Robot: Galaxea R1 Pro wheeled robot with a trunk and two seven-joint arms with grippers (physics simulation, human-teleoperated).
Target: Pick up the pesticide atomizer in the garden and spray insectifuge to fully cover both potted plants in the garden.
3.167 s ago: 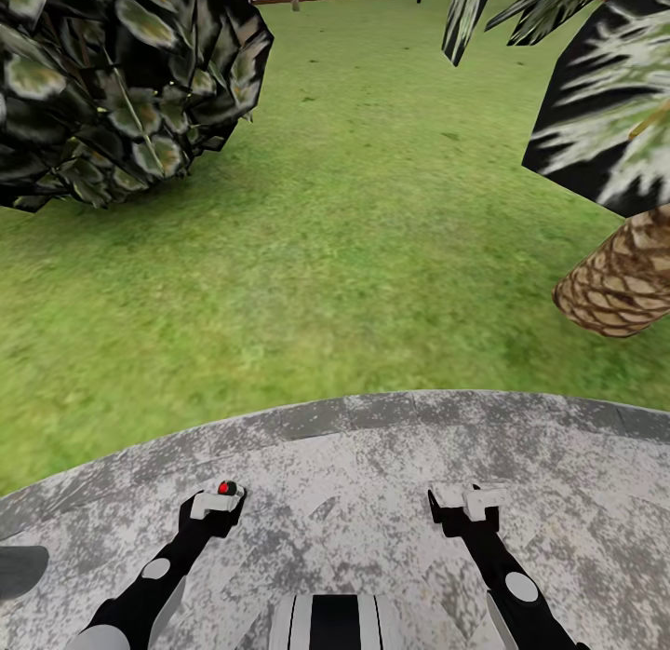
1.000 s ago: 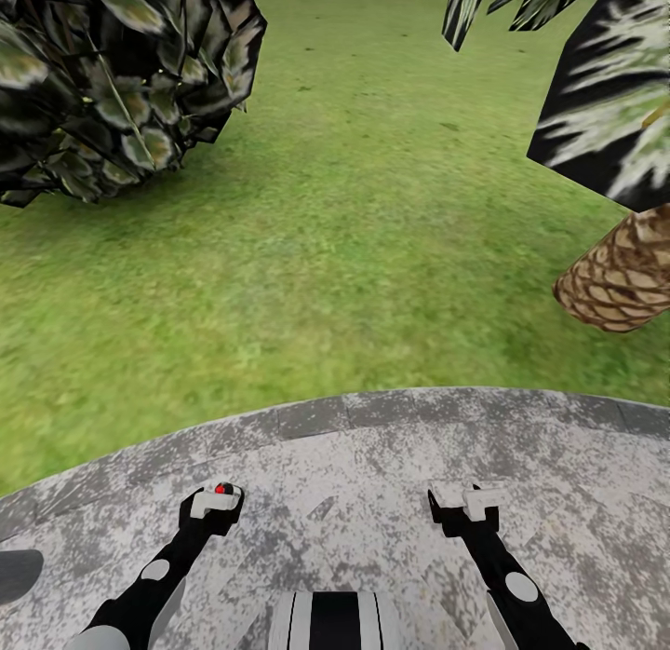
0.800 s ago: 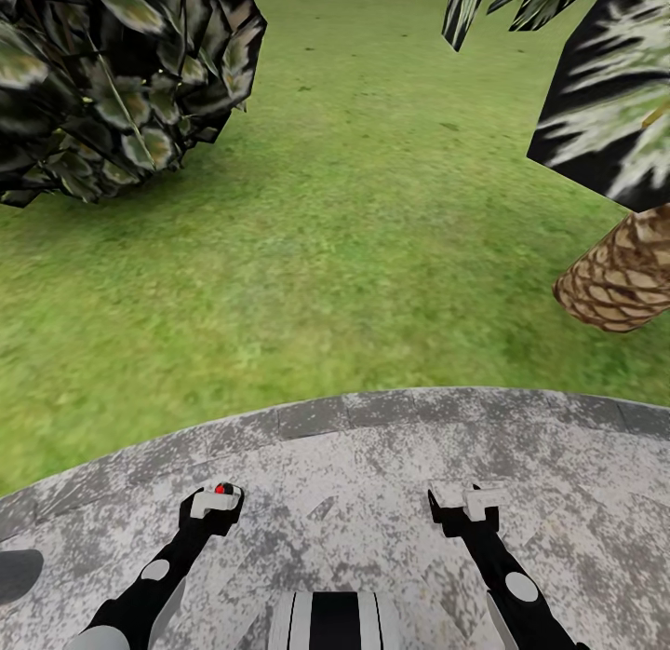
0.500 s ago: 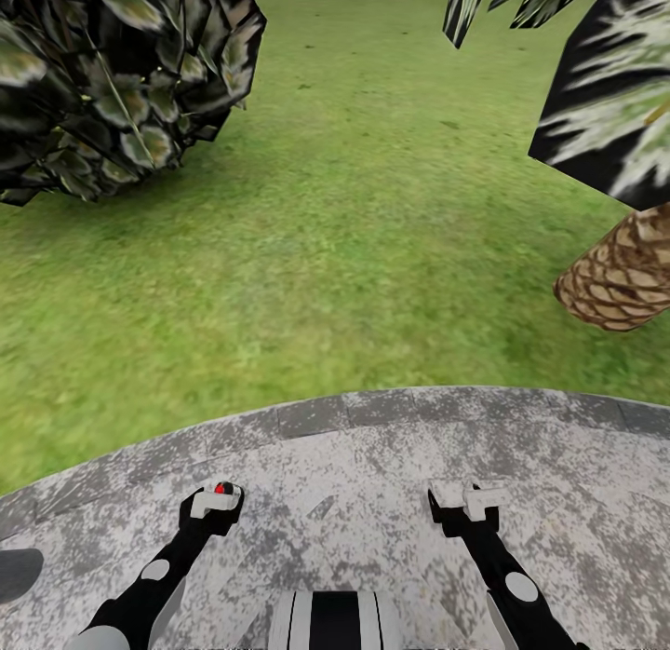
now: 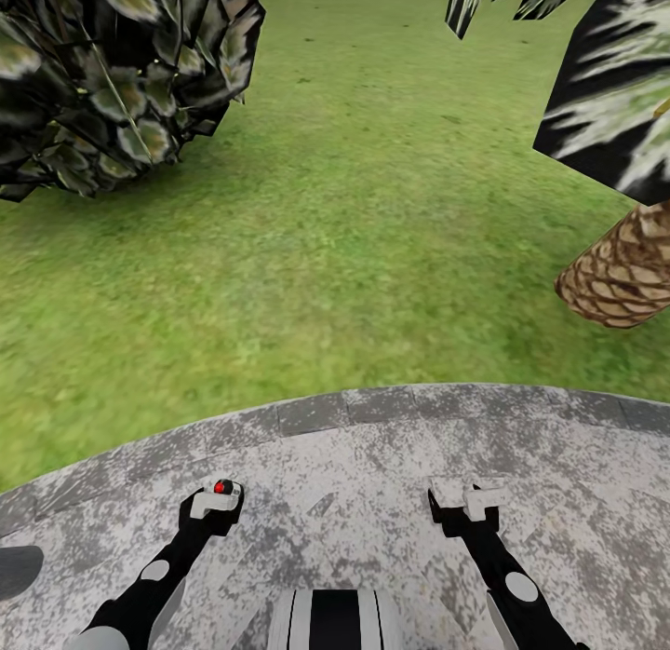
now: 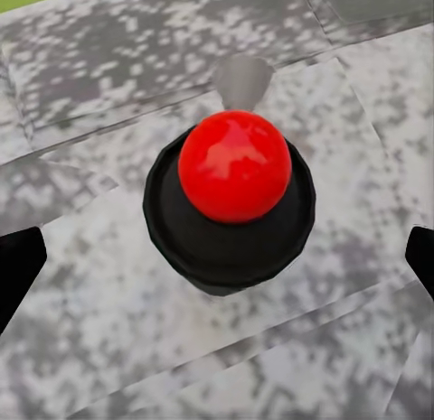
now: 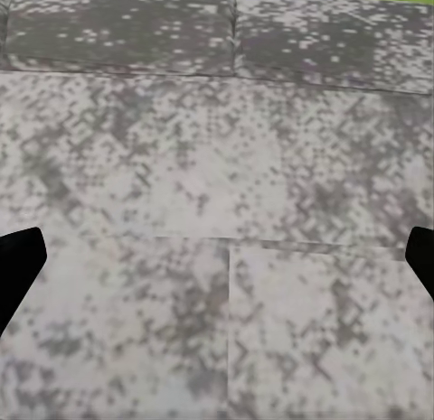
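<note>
The robot stood on the round paved patch (image 5: 391, 464) at the edge of the lawn (image 5: 354, 222), with the spray bottle (image 5: 222, 487) below its open left gripper (image 5: 216, 497).

In the head view the bottle was only a small red dot between the white fingertips of the left gripper, which were wide open; the left wrist view showed it much better, as a black round body with a shiny red ball (image 6: 234, 166) on top, above the grey stone. The right gripper (image 5: 468, 498) held nothing, and in the right wrist view its two black fingers (image 7: 18, 262) stood wide apart at the edges over bare paving. The head view also gave a big dark shrub (image 5: 112, 73) on the far left and a scaly brown palm trunk (image 5: 619, 277) on the right.
</note>
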